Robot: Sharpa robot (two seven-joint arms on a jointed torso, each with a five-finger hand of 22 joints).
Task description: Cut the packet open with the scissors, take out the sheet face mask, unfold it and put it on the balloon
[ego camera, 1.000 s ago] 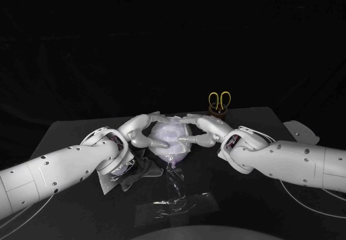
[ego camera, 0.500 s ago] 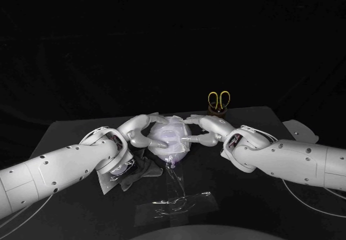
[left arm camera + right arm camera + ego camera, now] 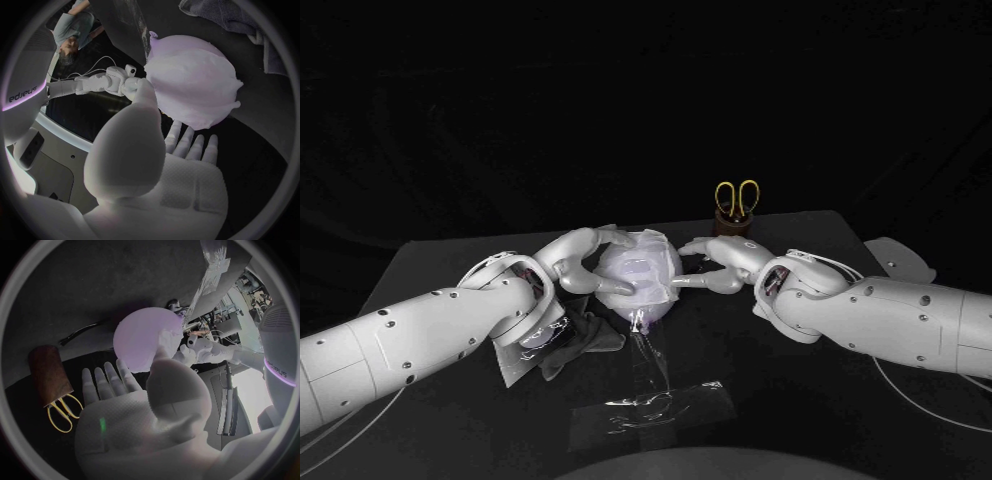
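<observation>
Head view first: I see the balloon (image 3: 643,298) lying in the middle of the black surface (image 3: 805,400), with the white sheet face mask (image 3: 643,250) draped over its far end and sides. My left hand (image 3: 581,265) is on the balloon's left side, fingers curled round the far end and thumb pressed on the near part of the mask, so it grips the balloon between them. My right hand (image 3: 714,262) sits just right of the balloon, holding nothing, fingers apart. Its thumb reaches toward the mask's right edge; I cannot tell whether it touches.

From the left wrist camera, the left hand (image 3: 144,165) has its thumb tip on the mask (image 3: 200,95), the lilac balloon (image 3: 178,45) showing beyond. From the right wrist camera, the right hand (image 3: 137,410) has its fingers straight beside the balloon (image 3: 140,337).

The yellow-handled scissors (image 3: 738,196) stand in a brown holder (image 3: 731,221) at the far right, just behind my right hand. A dark cloth (image 3: 581,340) lies near the left wrist, and a clear plastic film (image 3: 653,405) lies on the near part of the surface.
</observation>
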